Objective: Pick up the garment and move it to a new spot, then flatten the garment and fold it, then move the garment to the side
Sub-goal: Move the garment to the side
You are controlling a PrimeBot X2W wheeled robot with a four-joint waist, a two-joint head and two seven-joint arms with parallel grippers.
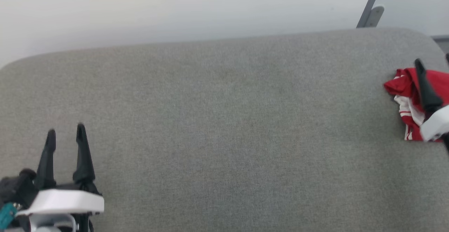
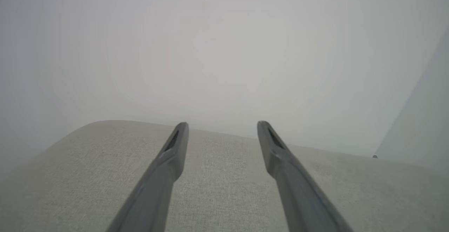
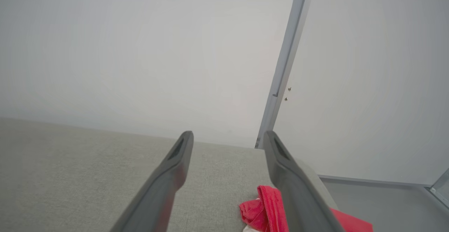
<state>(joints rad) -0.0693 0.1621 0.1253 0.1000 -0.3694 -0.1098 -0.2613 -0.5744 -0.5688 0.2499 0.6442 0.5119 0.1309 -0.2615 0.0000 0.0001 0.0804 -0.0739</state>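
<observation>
Crumpled red garment (image 1: 403,84) at the right edge of a grey cushion (image 1: 224,119), beneath the right gripper (image 3: 228,134), fingers spread, empty. Left gripper (image 1: 66,129) likewise spread, well apart. The cloth looks light and limp; a raised fold seems best to pinch.

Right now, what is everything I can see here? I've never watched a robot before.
garment: one, bright red with white trim, bunched at the right end of the padded surface.
padded surface: one, grey fabric, spread across the head view.
wall: one, pale white, behind the surface.
post: one, grey metal, running up the wall at far right.
left gripper: one, two dark fingers, open, lower left above the surface.
right gripper: one, two dark fingers, open, over the garment.
</observation>
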